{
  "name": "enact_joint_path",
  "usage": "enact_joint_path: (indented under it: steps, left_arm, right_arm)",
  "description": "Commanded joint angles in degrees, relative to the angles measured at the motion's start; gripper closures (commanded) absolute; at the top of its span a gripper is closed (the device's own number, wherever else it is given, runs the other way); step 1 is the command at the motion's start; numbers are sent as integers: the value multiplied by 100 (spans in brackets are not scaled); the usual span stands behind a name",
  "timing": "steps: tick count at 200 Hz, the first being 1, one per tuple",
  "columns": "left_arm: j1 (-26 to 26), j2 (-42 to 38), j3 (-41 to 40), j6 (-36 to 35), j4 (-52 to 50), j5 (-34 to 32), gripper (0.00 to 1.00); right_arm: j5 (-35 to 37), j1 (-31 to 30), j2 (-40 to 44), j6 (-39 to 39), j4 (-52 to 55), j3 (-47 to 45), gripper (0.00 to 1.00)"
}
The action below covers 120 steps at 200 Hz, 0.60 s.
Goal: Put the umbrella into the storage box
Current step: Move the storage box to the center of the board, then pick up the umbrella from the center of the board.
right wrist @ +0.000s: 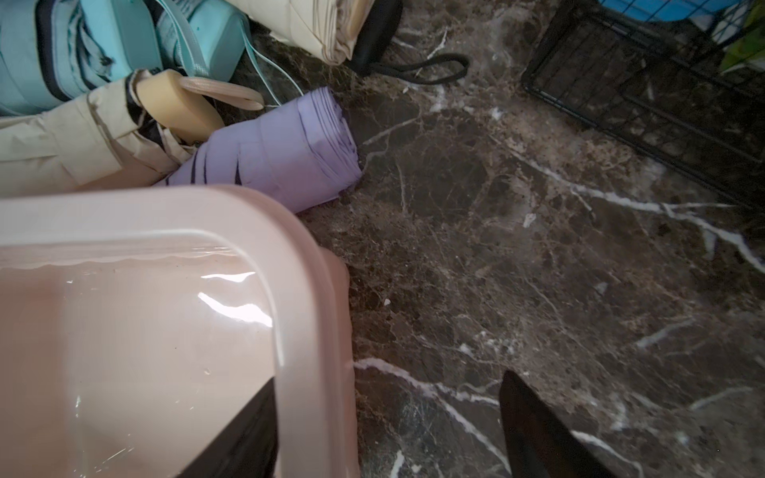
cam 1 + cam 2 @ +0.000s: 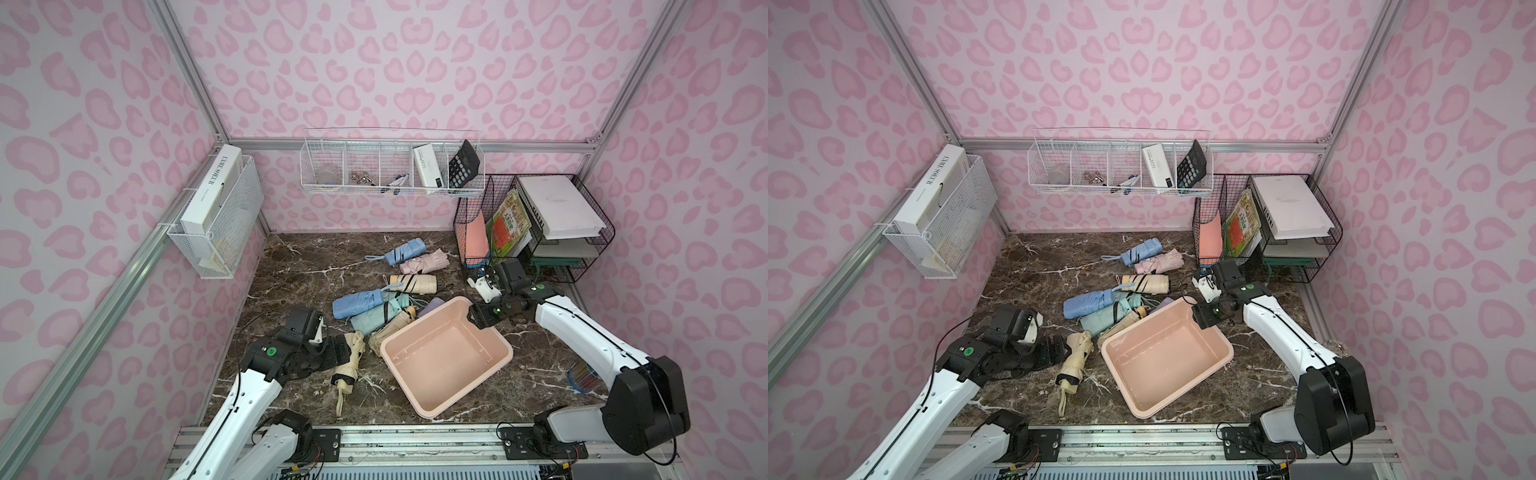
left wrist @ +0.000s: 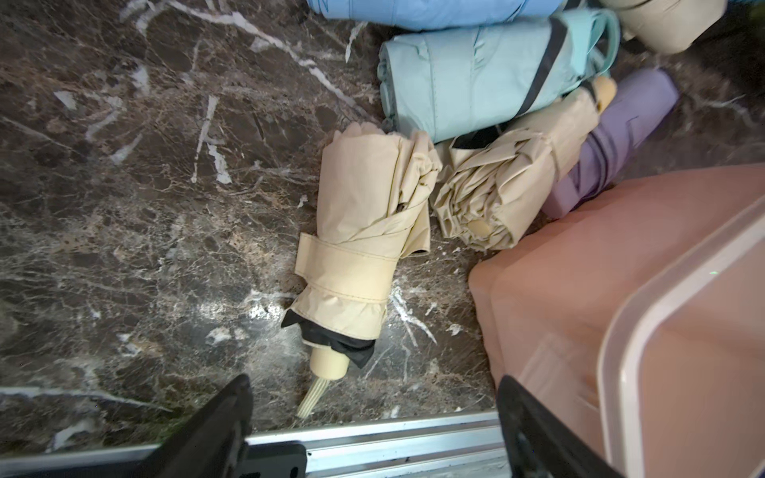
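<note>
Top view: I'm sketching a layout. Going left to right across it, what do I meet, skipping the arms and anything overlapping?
White wire wall basket → lone cream umbrella → storage box.

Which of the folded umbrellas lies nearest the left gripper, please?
The cream umbrella lying alone beside the storage box, right in front of the open left gripper; the other umbrellas are piled or scattered farther back.

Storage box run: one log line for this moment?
left gripper: open, aimed at cream umbrella | right gripper: open, astride storage box rim | storage box: empty
</note>
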<state>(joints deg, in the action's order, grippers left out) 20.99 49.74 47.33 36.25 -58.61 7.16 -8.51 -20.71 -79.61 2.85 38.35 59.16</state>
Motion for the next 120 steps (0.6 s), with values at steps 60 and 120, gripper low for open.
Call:
enact_joint_path:
  steps: [60,120]
  left_arm:
    - [644,1555,218,-183,122,-771,2]
    - [647,2628,189,-629,716,-609,7]
  right_arm:
    - [396,260,75,-242,-298,-31,32]
    - [-561,244,939,-759,-1271,-297,20]
